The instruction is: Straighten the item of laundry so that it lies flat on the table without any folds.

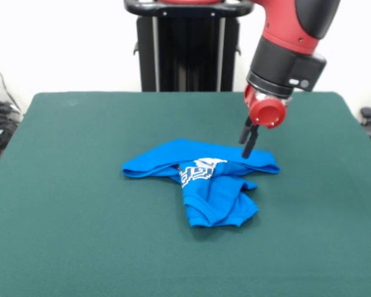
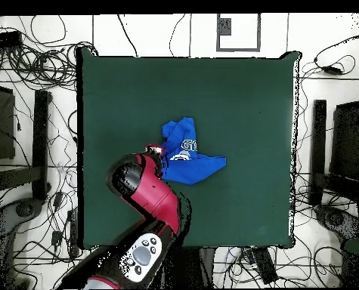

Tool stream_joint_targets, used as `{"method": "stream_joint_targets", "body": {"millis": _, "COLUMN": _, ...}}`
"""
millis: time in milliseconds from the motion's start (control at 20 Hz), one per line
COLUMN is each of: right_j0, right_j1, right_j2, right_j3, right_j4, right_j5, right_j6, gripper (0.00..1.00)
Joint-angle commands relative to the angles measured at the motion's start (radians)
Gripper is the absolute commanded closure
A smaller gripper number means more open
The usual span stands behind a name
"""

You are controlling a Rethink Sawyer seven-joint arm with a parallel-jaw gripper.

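Green table (image 1: 62,204) filling the view, blue garment (image 1: 201,176) lying crumpled and folded near its middle with white lettering showing, gripper (image 1: 248,141) hovering at the garment's far right edge, jaws sitting narrow, gripping nothing

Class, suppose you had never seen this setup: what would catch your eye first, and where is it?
First, the bright blue garment, lying crumpled and folded over itself near the middle of the dark green table, its white lettering partly hidden in a fold. Next, the red and black arm, whose gripper reaches down to the garment's far edge, on the right in the front view.
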Motion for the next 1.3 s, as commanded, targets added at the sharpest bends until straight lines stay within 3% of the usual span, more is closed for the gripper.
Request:
{"method": "stream_joint_targets", "body": {"millis": 50, "right_j0": -0.011, "right_j1": 0.025, "right_j2": 0.188, "right_j3": 0.024, "right_j4": -0.056, "right_j5": -0.097, "right_j6": 0.112, "gripper": 0.00}}
{"method": "stream_joint_targets", "body": {"millis": 1300, "right_j0": -0.009, "right_j1": 0.019, "right_j2": 0.190, "right_j3": 0.023, "right_j4": -0.069, "right_j5": -0.116, "right_j6": 0.140, "gripper": 0.00}}
